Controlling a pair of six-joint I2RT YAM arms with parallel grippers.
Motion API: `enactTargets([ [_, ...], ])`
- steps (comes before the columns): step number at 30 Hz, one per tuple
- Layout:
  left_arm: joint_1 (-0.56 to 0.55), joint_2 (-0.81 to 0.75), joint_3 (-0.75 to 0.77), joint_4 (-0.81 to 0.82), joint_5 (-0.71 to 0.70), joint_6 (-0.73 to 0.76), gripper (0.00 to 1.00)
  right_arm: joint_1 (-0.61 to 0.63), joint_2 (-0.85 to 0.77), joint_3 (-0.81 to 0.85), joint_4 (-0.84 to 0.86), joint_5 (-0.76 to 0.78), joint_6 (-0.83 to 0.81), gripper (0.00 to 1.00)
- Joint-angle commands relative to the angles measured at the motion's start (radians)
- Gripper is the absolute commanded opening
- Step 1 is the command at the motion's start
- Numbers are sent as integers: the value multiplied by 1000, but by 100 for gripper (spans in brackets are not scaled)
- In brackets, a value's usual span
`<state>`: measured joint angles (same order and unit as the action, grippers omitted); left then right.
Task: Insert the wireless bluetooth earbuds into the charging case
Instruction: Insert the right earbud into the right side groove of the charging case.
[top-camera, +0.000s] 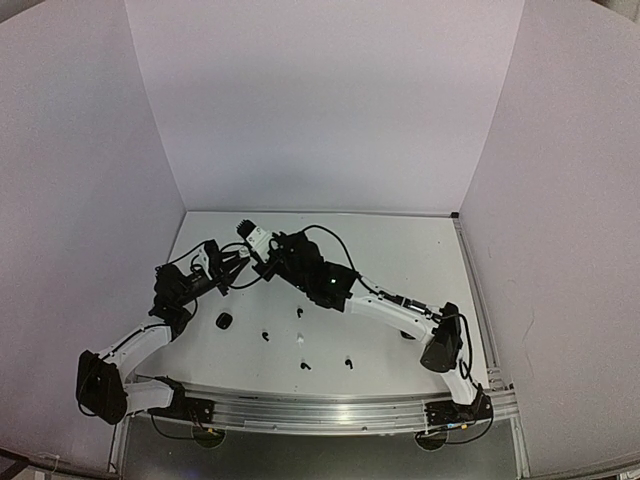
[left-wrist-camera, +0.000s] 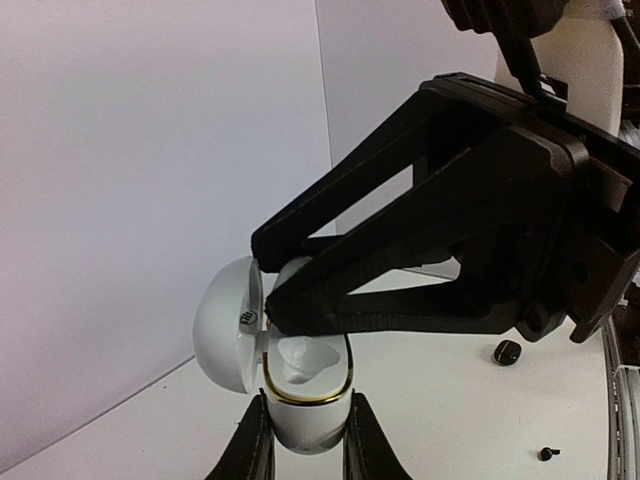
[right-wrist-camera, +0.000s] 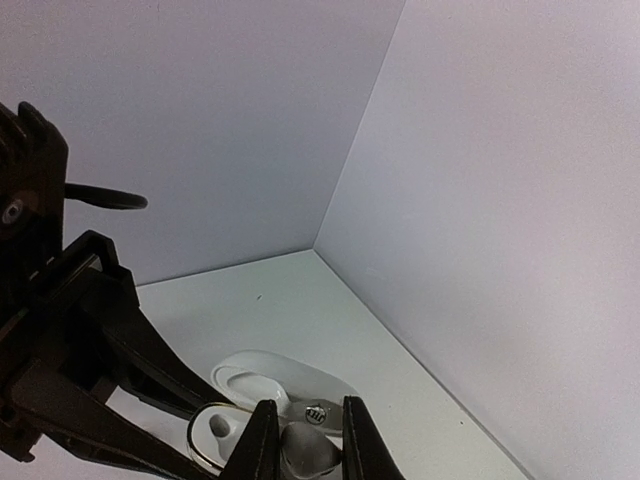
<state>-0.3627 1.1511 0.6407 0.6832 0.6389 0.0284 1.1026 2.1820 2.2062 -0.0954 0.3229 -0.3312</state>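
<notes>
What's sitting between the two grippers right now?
The charging case, white with its lid open. The left gripper clamps its body and the right gripper has its tips at its rim, seen in the left wrist view.

My top external camera sits high behind the two arm bases and looks down and forward over the whole table (top-camera: 420, 250). It is far enough off that the left arm (top-camera: 140, 345) and right arm (top-camera: 385, 305) fit in whole. The left wrist camera rides just behind the left gripper (left-wrist-camera: 308, 405), looking along its fingers across the table towards a wall seam, very close in. The right wrist camera does likewise behind the right gripper (right-wrist-camera: 308, 410), facing a corner of the table where two walls meet. Both wrist views share the open charging case (left-wrist-camera: 300, 375) and each other's gripper. The top view shows the same meeting point small, towards the table's far left.
</notes>
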Motion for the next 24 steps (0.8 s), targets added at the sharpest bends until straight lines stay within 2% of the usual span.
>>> enactTargets([
  [1,-10,-5,17,81,35,6,0,10,36,47,-20,11,15,18],
  [12,-10,-3,13,85,21,-44,0,10,29,60,-33,17,17,23],
  [17,-10,2,18,55,-55,-109,0,17,5,95,-38,-13,53,31],
  [24,-10,1,12,29,-114,-111,0,19,-67,115,-39,-106,162,43],
])
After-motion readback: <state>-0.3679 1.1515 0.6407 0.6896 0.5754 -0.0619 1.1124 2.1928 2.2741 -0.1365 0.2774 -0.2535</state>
